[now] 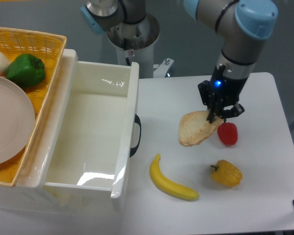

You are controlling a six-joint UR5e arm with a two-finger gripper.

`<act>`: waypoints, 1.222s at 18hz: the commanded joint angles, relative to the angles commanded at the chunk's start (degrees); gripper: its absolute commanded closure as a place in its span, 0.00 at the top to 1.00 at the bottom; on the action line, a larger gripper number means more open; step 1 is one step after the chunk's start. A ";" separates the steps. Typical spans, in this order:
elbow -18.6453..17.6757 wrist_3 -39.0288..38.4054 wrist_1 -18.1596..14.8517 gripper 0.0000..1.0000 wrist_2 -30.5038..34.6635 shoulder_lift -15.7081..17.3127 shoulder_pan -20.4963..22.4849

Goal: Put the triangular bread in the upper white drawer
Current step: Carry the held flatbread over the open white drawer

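White tabletop [186,98] fills the right half of the view, with a grey wall behind it and the arm's base at the back. On the left stands the upper white drawer [95,142], pulled open, its deep inside bare and its dark handle [135,134] facing the table. Beside it, further left, a yellow basket [49,54] holds a pale plate [7,122] and a green pepper [25,69]. The arm [240,44] reaches down from the upper right, and its gripper [216,113] is closed on the right edge of the triangular bread [196,128], which hangs tilted above the table, well apart from the drawer. Just beside it sits a small red pepper [228,133]; a banana [170,180] and a yellow pepper [226,173] lie nearer the front. The pick-up looks done; what remains is carrying the bread leftward over the drawer wall and releasing it inside.
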 joint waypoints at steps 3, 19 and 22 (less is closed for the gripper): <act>-0.44 -2.71 -1.33 0.00 -2.11 1.67 -0.17; -1.84 -17.58 -0.80 0.00 -8.71 4.49 -8.96; -2.02 -18.28 1.04 0.00 -8.71 4.05 -11.59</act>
